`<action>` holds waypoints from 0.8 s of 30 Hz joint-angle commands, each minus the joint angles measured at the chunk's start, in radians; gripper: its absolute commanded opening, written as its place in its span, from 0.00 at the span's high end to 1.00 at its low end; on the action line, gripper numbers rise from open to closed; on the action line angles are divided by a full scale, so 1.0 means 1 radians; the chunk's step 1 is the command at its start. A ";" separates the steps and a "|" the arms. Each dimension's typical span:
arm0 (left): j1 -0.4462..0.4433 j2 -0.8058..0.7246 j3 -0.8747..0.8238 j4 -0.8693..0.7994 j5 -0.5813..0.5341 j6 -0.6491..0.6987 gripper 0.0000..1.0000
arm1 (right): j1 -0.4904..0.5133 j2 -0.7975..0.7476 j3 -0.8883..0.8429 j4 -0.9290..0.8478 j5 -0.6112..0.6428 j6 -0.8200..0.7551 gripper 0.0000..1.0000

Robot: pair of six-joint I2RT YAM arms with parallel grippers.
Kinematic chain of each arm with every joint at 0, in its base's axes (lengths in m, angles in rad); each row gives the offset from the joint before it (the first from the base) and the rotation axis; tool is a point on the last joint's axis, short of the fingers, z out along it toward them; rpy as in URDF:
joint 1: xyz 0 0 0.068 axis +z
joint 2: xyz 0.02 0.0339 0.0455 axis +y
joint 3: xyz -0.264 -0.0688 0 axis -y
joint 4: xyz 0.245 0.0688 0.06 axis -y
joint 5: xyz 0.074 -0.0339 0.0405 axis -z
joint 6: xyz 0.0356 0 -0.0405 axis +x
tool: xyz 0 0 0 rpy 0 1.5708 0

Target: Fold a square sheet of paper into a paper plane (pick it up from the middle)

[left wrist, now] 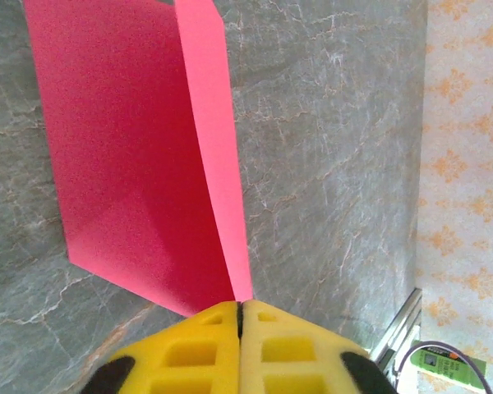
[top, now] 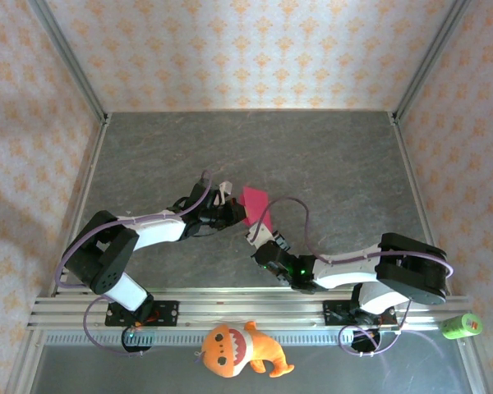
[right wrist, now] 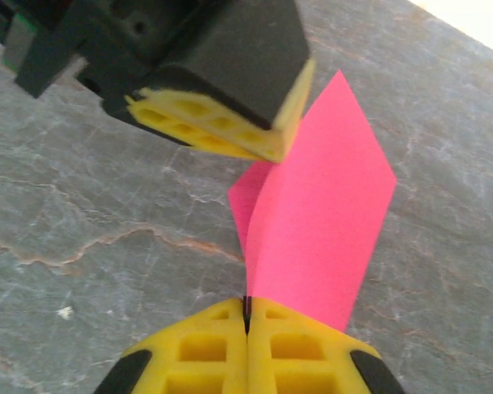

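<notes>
One pink sheet (right wrist: 320, 213), creased into a V, sits at the middle of the counter (top: 329, 164) between two end effectors. The left end effector (left wrist: 240, 308) is slightly open at one edge, and the right end effector (right wrist: 247, 304) is pinched tight on another. One orange toy (top: 238, 349) lies by the near rail.

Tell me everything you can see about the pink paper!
The paper is thin, plain magenta-pink, with no marks. It is folded along one crease, so two flaps spread out at an angle. It sits over the middle of the grey table. The left pincer is near one end of the crease, slightly open, and the right pincer pinches the paper near the same end.
</notes>
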 commanded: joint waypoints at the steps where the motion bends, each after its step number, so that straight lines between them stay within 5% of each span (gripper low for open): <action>1: 0.003 -0.048 -0.016 -0.043 -0.058 0.008 0.72 | 0.001 -0.043 0.014 -0.043 -0.086 0.036 0.99; 4: 0.005 -0.089 -0.021 -0.087 -0.130 0.009 0.54 | -0.036 -0.073 0.021 -0.071 -0.244 0.091 1.00; 11: 0.021 -0.187 -0.028 -0.163 -0.236 0.016 0.45 | -0.197 -0.090 0.053 -0.105 -0.660 0.286 1.00; 17: 0.044 -0.225 -0.029 -0.185 -0.229 0.026 0.46 | -0.267 -0.071 0.060 -0.068 -0.862 0.357 1.00; 24: 0.044 -0.207 -0.023 -0.161 -0.185 0.024 0.53 | -0.301 -0.095 0.011 -0.024 -0.937 0.365 1.00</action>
